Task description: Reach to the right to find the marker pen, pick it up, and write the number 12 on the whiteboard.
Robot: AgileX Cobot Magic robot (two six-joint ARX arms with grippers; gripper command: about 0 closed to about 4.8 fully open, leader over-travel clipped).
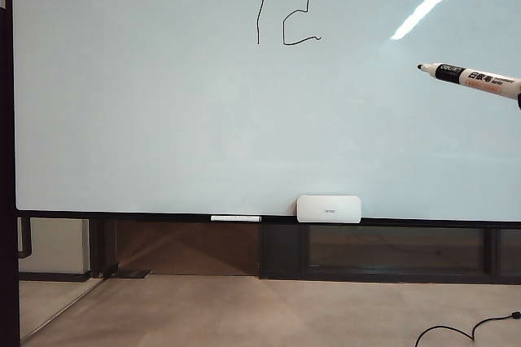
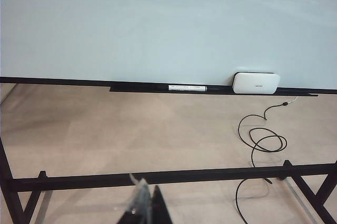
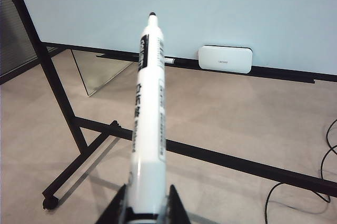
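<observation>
Right gripper [image 3: 142,211] fingers clamp marker pen [image 3: 147,124] clear of whiteboard [image 1: 122,119]; hold level; left gripper [image 2: 145,211] fingers together, empty.

right tool [image 3: 142,205] clamps the marker pen [image 3: 147,119]; left tool [image 2: 145,211] hangs low, jaws drawn together.

Right gripper [image 3: 142,205]: two black, wedge-shaped fingers. Left gripper [image 2: 145,208]: black tapered fingers with a clear, glossy film over one.

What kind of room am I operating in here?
Probably an office or meeting room: a large framed whiteboard with "12" written on it, a white box on its ledge, and bare pale flooring beneath.
</observation>
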